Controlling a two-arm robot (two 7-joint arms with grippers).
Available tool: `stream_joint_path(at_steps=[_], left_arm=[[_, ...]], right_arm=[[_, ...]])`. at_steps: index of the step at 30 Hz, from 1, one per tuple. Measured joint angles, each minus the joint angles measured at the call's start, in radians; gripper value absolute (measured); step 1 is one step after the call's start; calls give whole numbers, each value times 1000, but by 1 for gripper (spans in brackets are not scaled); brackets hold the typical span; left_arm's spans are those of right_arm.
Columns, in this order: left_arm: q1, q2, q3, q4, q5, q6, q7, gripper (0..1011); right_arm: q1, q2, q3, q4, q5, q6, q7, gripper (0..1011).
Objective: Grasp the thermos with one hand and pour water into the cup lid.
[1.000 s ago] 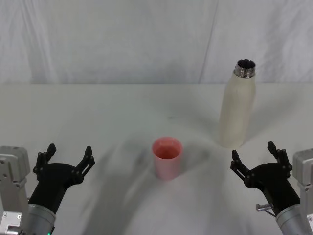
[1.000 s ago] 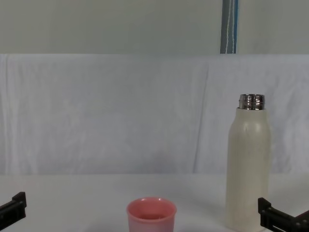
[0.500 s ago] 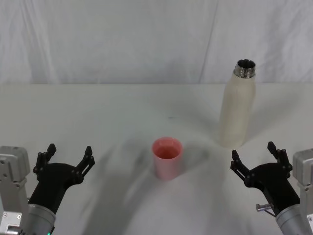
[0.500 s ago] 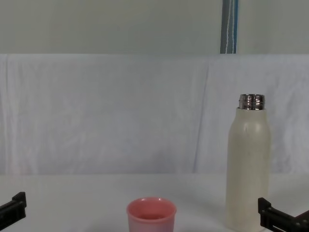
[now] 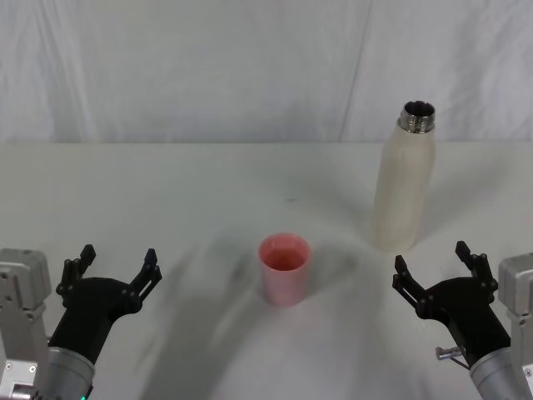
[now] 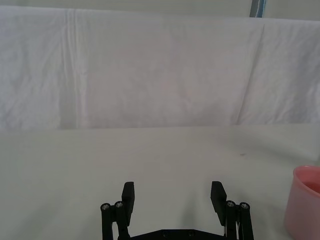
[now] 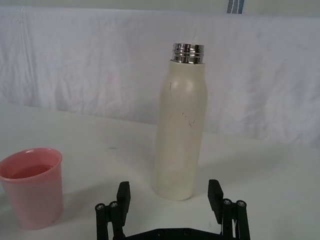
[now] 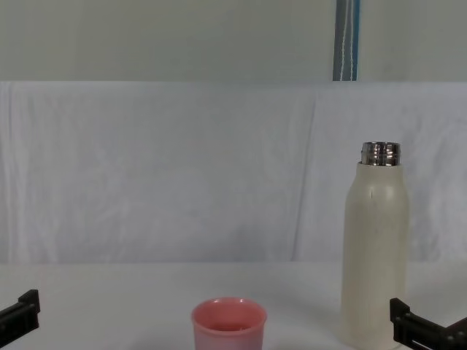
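1. The thermos stands upright, uncapped, at the table's far right; the cup lid sits near the centre.
2. The left gripper and right gripper hover low at the near edge, fingers spread, empty.

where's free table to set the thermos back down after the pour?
Widest bare patch: table between the left gripper and the backdrop, left of the cup lid. Another strip lies behind the cup lid, toward the backdrop. Tightest spot: the gap between cup lid and thermos, with the open right gripper just in front.
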Motion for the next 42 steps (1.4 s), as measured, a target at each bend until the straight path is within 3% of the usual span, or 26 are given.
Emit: stream_joint_path(at_steps=[42], left_arm=[[0, 0, 0, 0, 0, 0, 0, 1001]], right_arm=[[0, 0, 0, 0, 0, 0, 0, 1001]])
